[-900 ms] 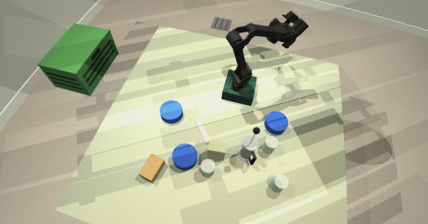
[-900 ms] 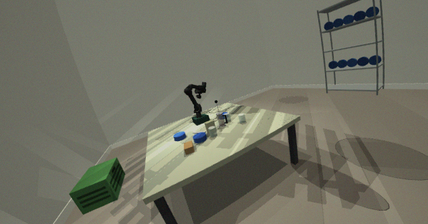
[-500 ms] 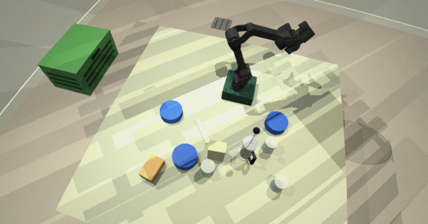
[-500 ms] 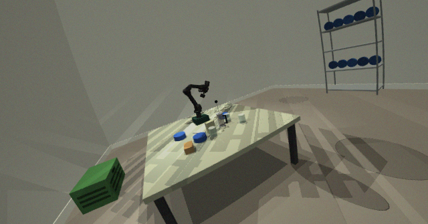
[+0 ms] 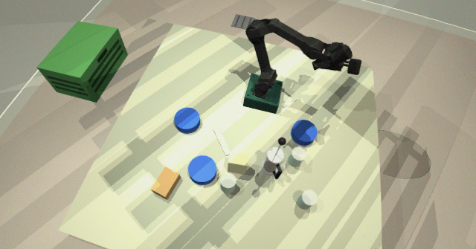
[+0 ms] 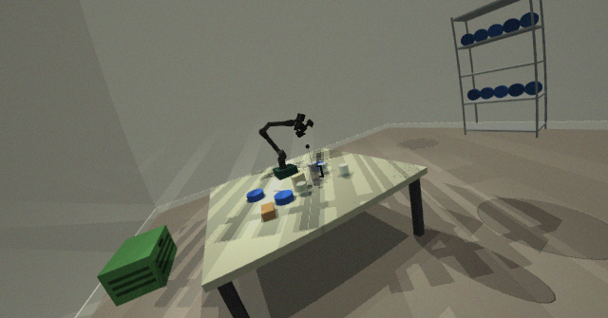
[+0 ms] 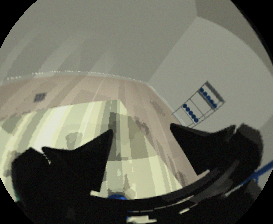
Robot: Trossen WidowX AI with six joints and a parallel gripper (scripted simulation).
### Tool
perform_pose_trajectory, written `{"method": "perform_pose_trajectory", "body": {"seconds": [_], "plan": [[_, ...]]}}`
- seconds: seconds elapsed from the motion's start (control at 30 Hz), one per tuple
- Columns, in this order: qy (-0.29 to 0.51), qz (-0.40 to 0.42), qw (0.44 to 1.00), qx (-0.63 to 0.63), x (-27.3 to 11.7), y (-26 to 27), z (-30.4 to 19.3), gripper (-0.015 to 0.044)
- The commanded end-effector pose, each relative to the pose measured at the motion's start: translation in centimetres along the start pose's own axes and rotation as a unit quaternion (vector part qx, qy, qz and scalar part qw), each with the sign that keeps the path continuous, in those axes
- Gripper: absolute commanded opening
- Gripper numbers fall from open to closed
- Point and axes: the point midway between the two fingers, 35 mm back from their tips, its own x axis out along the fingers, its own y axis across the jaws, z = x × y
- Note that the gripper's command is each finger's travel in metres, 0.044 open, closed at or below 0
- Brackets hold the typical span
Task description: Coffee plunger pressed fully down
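We've got the fingers (image 5: 353, 65) wide open, holding nothing, up over the bench's (image 5: 335, 212) far edge, well apart from the coffee press (image 5: 273, 161).

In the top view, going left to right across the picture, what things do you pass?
Green crate → orange block → upper-left blue disc → pale yellow block → coffee press → right blue disc → open end effector.

Soft striped shadows, fisheye wrist view
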Motion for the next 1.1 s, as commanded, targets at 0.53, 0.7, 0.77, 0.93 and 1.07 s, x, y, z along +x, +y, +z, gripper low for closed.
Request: {"method": "perform_pose_trajectory", "body": {"seconds": [0.53, 0.7, 0.77, 0.93, 1.07], "plan": [[0.249, -0.487, 0.717, 0.433, -24.6, -7.8, -16.3, 0.0440], [0.254, -0.610, 0.558, 0.502, -32.4, -5.4, -18.0, 0.0440], [0.250, -0.655, 0.488, 0.520, -35.5, -4.0, -18.3, 0.0440], [0.244, -0.686, 0.435, 0.529, -37.5, -2.7, -18.8, 0.0440], [0.244, -0.686, 0.435, 0.529, -36.7, -1.5, -20.8, 0.0440]]}}
